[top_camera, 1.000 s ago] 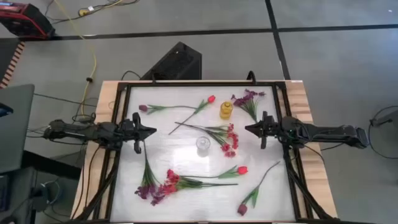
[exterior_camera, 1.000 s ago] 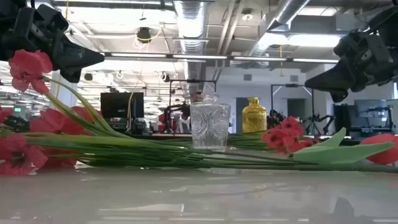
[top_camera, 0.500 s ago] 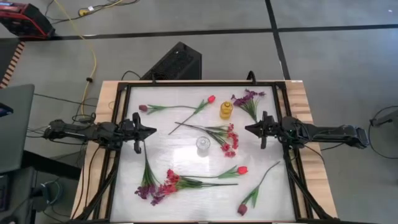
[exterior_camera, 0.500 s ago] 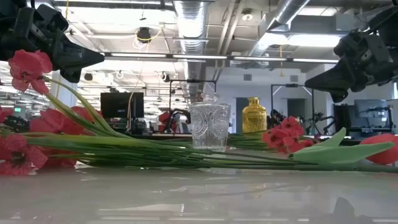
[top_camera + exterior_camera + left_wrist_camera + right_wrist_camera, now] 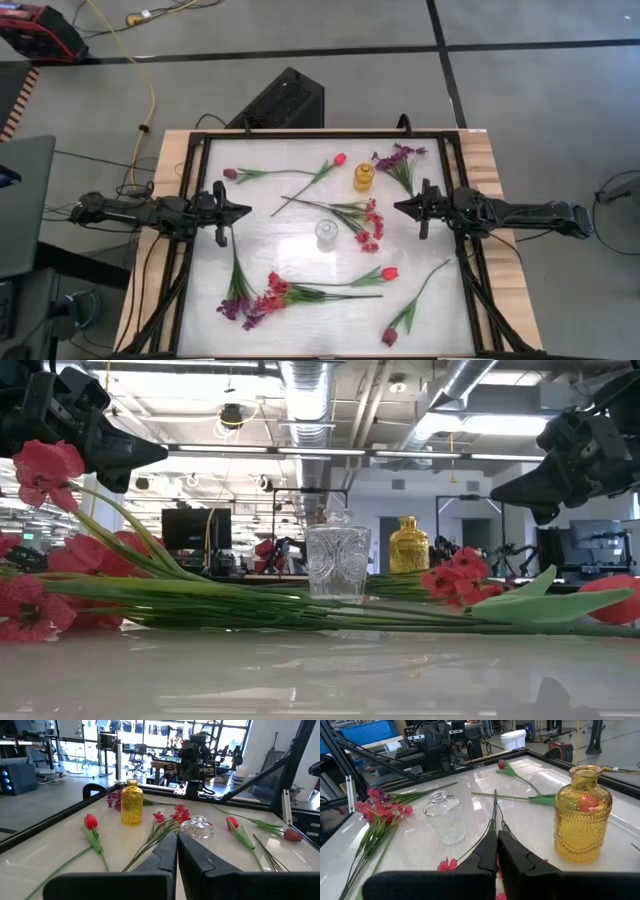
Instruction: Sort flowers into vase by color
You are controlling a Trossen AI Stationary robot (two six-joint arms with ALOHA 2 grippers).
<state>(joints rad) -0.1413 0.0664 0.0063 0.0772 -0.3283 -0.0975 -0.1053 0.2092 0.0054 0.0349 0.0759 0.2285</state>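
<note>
The left gripper (image 5: 232, 211) is hovering at the table's left edge, fingers clenched together on nothing, and the right gripper (image 5: 408, 208) is mirroring it at the right edge, equally closed and empty. Nearest the right fingers, the red blossom spray (image 5: 362, 221) is lying just inward of them, its stalk running away toward the table's middle, beside the clear glass vase (image 5: 326, 233). The yellow vase (image 5: 364, 177) is standing a little farther off, and the purple cluster (image 5: 398, 158) beside it. The right arm looks better placed for that spray.
</note>
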